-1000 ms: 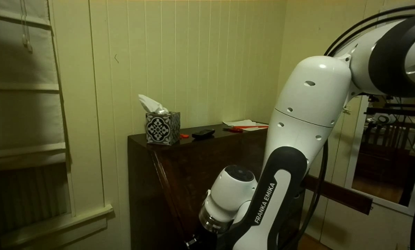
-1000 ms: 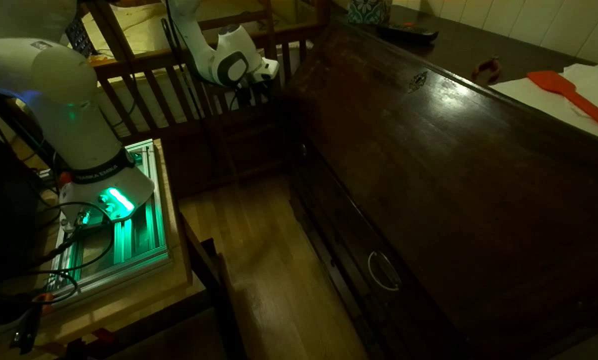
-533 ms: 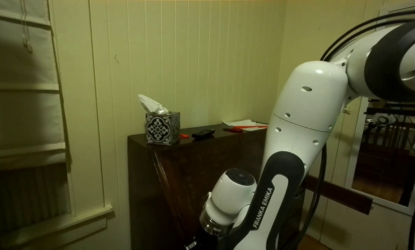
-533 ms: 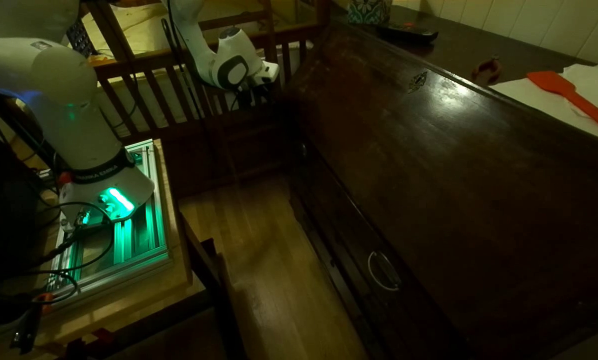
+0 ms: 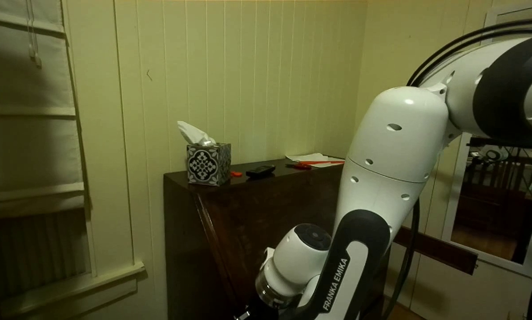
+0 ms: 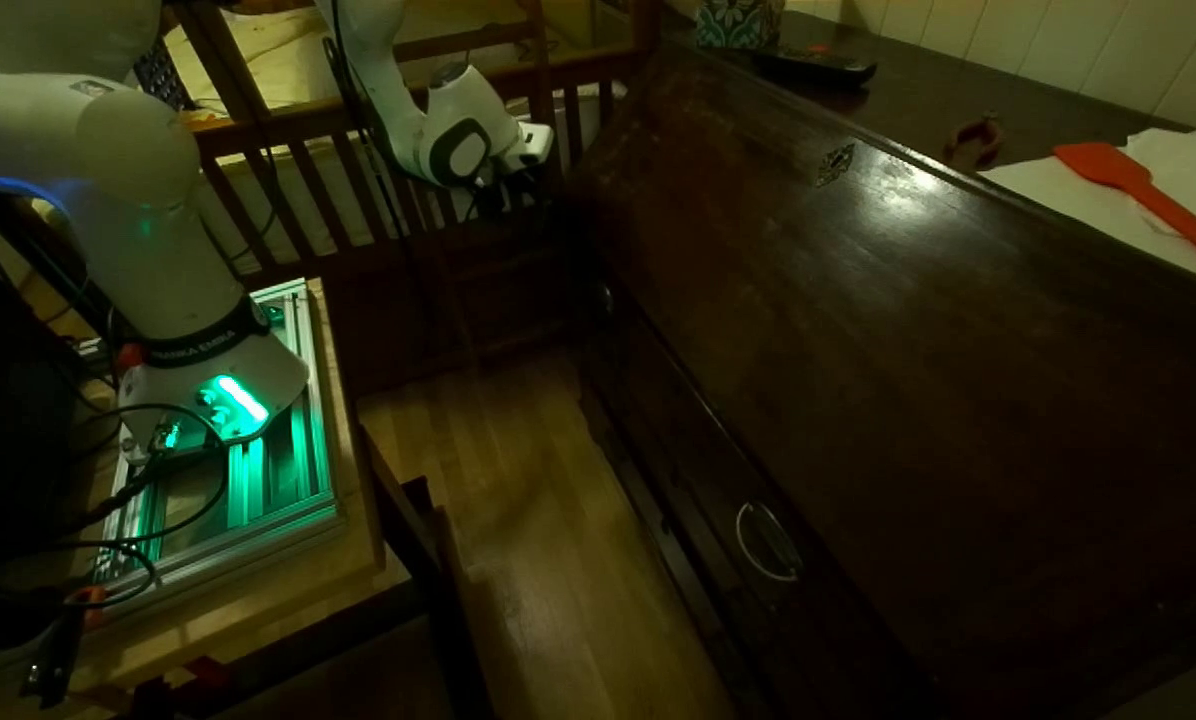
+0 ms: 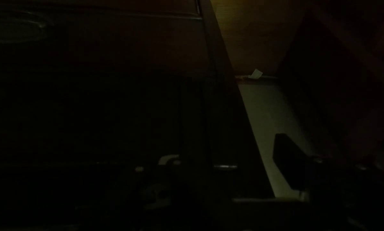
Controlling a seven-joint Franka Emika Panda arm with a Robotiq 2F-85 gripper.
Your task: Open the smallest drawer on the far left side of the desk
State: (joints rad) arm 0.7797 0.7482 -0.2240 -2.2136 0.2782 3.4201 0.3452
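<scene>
The dark brown desk [image 5: 248, 209] stands against the wall, its sloping front [image 6: 918, 330] raised in both exterior views. Deep shadow covers the lower front in the wrist view, where a narrow upright section at the desk's side edge bears a small shiny metal pull [image 7: 225, 166]. The outline of the smallest drawer is too dark to make out. My gripper [image 7: 229, 157] is open there, one black finger [image 7: 288, 162] plain against the pale floor, the opposite one barely visible. The pull appears in the gap, apart from both fingers. In an exterior view the hand [image 6: 478, 140] hangs beside the desk's far end.
On the desk top are a tissue box [image 5: 208, 164], a remote [image 5: 260, 171], papers [image 6: 1178, 160] and a red spatula [image 6: 1148, 190]. A ring handle [image 6: 768, 540] juts from a wider drawer. Wooden slatted rails [image 6: 298, 190] stand behind the arm.
The arm's elbow and hand have sunk a little over the last second. In an exterior view the hand has also drifted slightly away from the desk. The desk front looks unchanged.
</scene>
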